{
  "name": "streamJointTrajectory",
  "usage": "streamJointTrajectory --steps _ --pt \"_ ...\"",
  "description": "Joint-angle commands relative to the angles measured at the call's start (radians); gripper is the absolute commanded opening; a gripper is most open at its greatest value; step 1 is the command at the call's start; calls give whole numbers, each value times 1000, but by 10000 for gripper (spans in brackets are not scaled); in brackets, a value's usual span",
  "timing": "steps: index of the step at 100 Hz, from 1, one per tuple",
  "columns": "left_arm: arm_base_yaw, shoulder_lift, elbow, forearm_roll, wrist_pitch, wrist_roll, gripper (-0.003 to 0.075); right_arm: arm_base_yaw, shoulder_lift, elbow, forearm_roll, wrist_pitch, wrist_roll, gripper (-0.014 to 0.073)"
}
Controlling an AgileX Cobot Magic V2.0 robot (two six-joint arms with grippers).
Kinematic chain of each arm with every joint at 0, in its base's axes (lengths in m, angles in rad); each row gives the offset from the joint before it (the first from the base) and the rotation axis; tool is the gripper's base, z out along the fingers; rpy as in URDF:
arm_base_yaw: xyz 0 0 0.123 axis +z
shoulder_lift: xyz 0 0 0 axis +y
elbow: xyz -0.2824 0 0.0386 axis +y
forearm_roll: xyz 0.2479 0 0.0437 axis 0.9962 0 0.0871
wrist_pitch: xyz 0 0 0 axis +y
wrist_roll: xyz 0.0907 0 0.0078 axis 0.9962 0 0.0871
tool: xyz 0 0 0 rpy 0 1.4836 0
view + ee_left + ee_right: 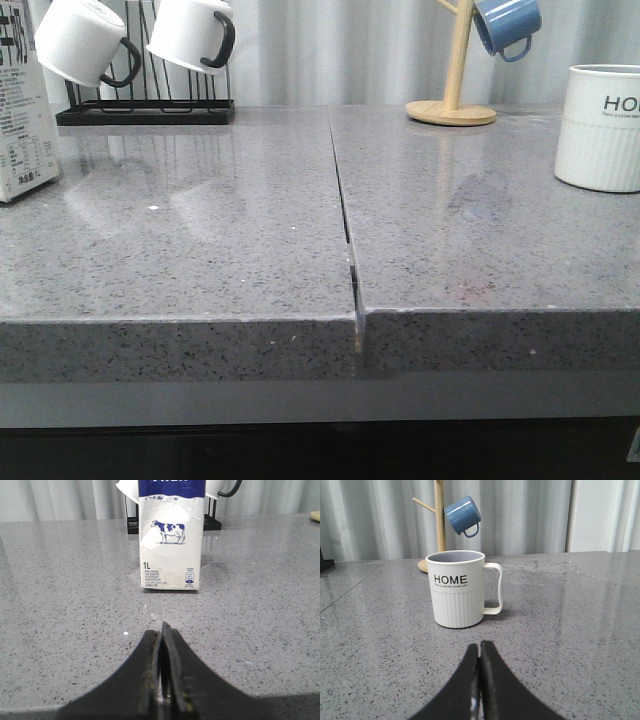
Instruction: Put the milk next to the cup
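Note:
The milk (22, 110) is a tall white carton standing at the far left edge of the grey countertop. In the left wrist view the milk (171, 540) shows its cow picture and dark blue top. My left gripper (162, 630) is shut and empty, well short of the carton. The cup (600, 128) is a cream ribbed mug at the far right. In the right wrist view the cup (457, 590) reads "HOME", with its white handle to the side. My right gripper (479, 646) is shut and empty, a short way in front of it. Neither gripper shows in the front view.
A black rack (145, 110) with two white black-handled mugs (85, 42) stands at the back left behind the carton. A wooden mug tree (452, 100) holds a blue mug (507, 24) at the back right. A seam (345, 220) splits the two countertops.

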Motion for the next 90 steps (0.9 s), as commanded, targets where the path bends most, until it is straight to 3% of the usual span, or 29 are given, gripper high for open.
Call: streamJointTrajectory --steps 1,16,31,64,71,84,90 --pt "-3 -33 40 -8 -81 -3 -21 -5 -21 -19 1 -86 -5 -68" --pt "-3 -33 40 -8 -81 -3 -21 -5 -11 -32 1 -72 -5 -68" --pt "-3 -33 40 -8 -81 -3 -21 -5 64 -118 0 55 -5 -68" --pt "-3 -33 40 -8 -81 -3 -21 -5 429 -310 0 100 -5 -50" --pt "-3 -33 40 -8 -81 -3 -21 -5 503 -319 0 50 -5 28" --pt "-3 -33 40 -8 -81 -3 -21 -5 631 -319 0 -99 -5 314" --pt "-3 -33 40 -8 -81 -3 -21 -5 694 -319 0 -196 -5 397"
